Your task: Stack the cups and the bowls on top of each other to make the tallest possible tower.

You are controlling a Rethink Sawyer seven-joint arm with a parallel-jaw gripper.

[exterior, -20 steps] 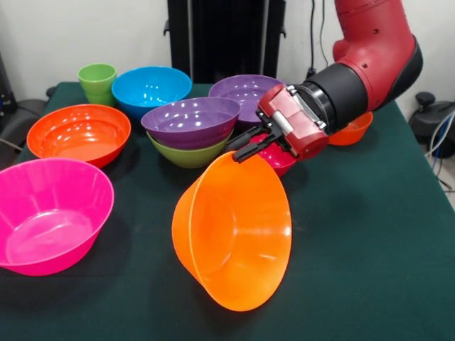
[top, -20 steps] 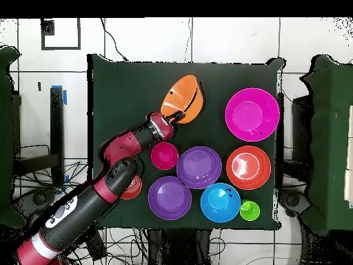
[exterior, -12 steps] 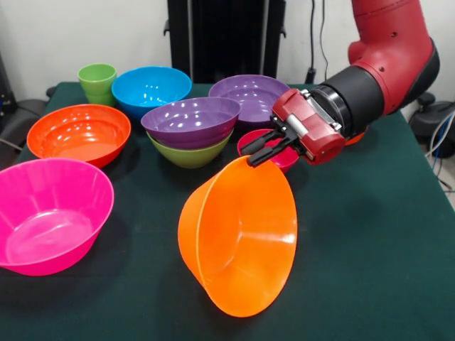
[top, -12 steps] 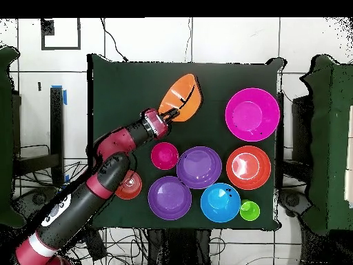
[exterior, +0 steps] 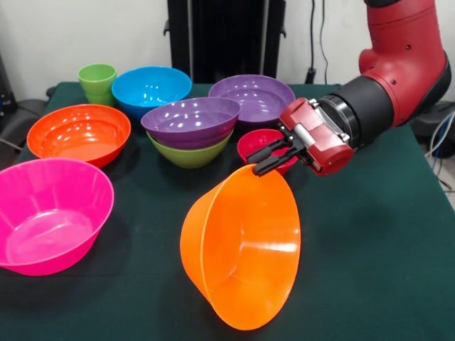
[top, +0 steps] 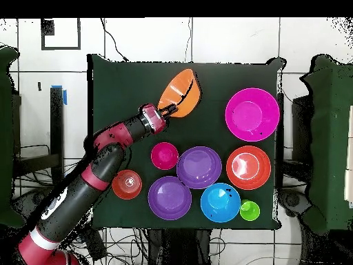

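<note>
The gripper (exterior: 261, 160) is clamped on the rim of the big orange bowl (exterior: 242, 249), which hangs tipped on its side with its opening facing the camera in the front view. Seen from overhead, that bowl (top: 181, 94) sits apart from the others over the green table (top: 117, 90). Behind the gripper in the front view is the small magenta bowl (exterior: 257, 144). To its left stands the tower (exterior: 190, 131), a purple bowl nested in a green bowl. Beyond the tower are a second purple bowl (exterior: 252, 96), the blue bowl (exterior: 151, 88) and the green cup (exterior: 97, 82). Left of the tower lie the red-orange bowl (exterior: 78, 132) and the big pink bowl (exterior: 50, 213).
</note>
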